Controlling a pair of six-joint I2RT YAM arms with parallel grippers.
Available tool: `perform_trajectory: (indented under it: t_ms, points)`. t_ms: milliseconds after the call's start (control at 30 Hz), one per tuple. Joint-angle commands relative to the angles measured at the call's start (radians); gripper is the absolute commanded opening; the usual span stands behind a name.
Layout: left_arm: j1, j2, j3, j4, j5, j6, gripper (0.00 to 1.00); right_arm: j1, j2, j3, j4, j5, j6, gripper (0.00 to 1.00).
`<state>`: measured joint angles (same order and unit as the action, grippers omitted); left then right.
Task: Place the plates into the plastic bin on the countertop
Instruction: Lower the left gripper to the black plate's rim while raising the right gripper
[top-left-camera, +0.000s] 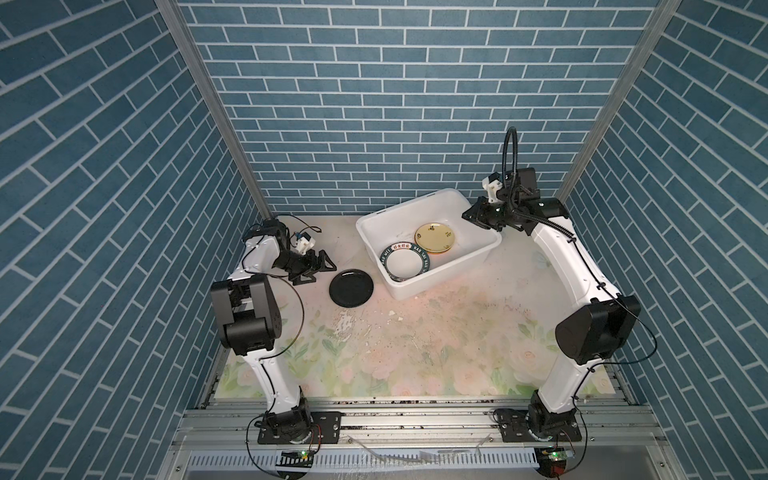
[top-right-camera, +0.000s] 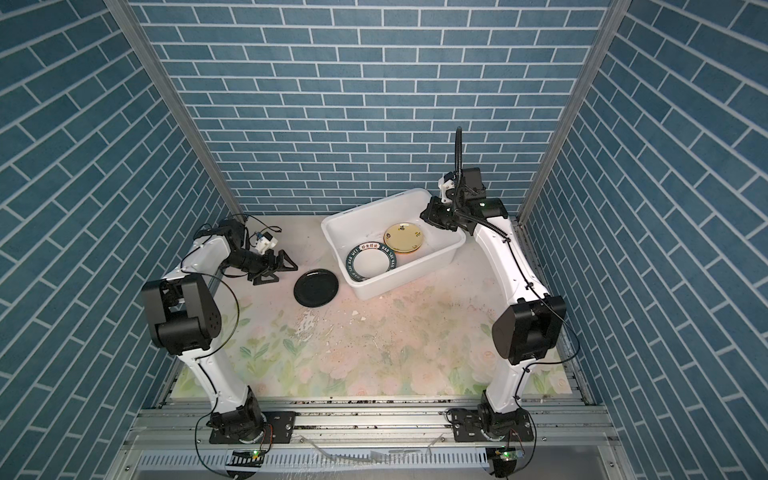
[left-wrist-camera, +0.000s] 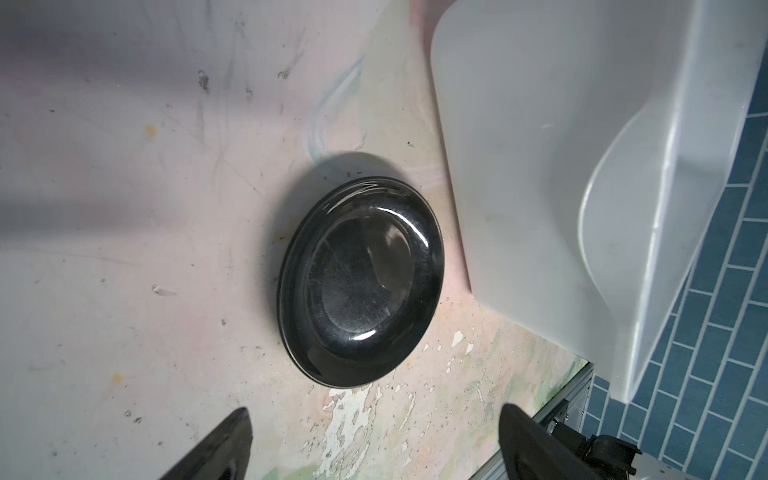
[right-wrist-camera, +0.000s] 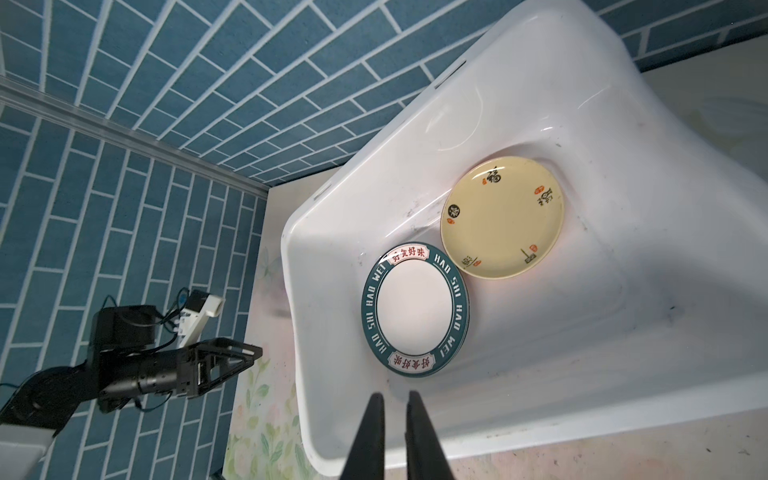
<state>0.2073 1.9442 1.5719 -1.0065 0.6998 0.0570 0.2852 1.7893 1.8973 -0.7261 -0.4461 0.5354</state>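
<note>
Left gripper (top-left-camera: 316, 272) sits low over the countertop (top-left-camera: 436, 332), jaws spread wide and empty, aimed at the black plate (top-left-camera: 352, 287). That plate lies flat just beside the plastic bin (top-left-camera: 415, 200), clear of the gripper. In the left wrist view only its two fingertips (left-wrist-camera: 232, 440) show, cut off by the frame edge; the plate (left-wrist-camera: 361, 286) there looks glossy and finely scratched.

Inside the bin, a white plate with a dark lettered rim (right-wrist-camera: 415, 311) meets a cream-yellow plate (right-wrist-camera: 503, 216) bearing small dark and red marks. What may be further rims under the yellow one is too faint to count. Above the bin's near wall, the right gripper (right-wrist-camera: 395, 397) hangs with its fingers almost together, nothing between them.
</note>
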Motion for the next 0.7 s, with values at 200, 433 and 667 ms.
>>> perform_trajectory:
  t_ms: [200,433,667]
  points:
    - [0.001,0.061,-0.013,0.013,-0.034,-0.02,0.93,-0.002,-0.104,-0.117,0.111,-0.055,0.052,0.11]
    - [0.001,0.098,-0.036,0.038,0.002,-0.025,0.88,-0.003,-0.141,-0.188,0.17,-0.054,0.089,0.11]
    - [-0.005,0.154,-0.005,0.033,0.004,-0.017,0.86,-0.003,-0.152,-0.211,0.18,-0.053,0.103,0.09]
